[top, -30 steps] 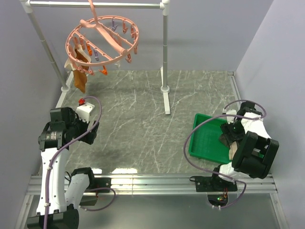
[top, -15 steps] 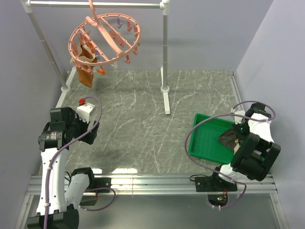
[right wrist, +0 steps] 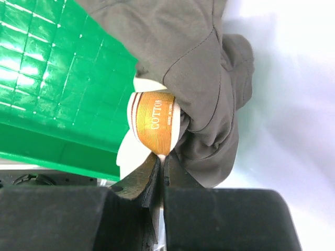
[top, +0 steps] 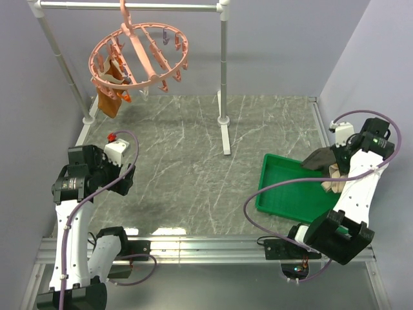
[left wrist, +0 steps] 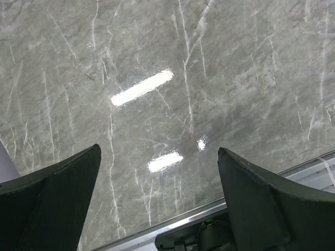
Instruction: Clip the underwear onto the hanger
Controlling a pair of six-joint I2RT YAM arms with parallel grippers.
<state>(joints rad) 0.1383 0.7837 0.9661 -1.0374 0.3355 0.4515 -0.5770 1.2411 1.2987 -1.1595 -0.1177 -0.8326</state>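
The underwear (right wrist: pixel 196 73), dark olive-brown with a tan waistband marked "COTTON", hangs from my right gripper (right wrist: pixel 164 159), which is shut on the waistband's edge. In the top view the underwear (top: pixel 321 158) is lifted above the far right end of the green tray (top: pixel 290 194), with my right gripper (top: pixel 341 161) beside it. The hanger (top: pixel 139 55), a salmon-pink ring with many clips, hangs by its hook from the rack's top bar at the back left, tilted. My left gripper (left wrist: pixel 157 183) is open over bare marble near the table's front edge, holding nothing; in the top view my left gripper (top: pixel 119 174) sits at the left.
A small orange-brown garment (top: pixel 108 97) is clipped to the ring's left side. The white-grey pipe rack (top: pixel 223 77) has an upright and foot at the table's middle back and another upright at the far left. Grey walls close in left, right and behind.
My right gripper has shut on the underwear's waistband and lifted it out of the tray, up and toward the back right. The hanger has swung with its garment. The left arm has not moved.
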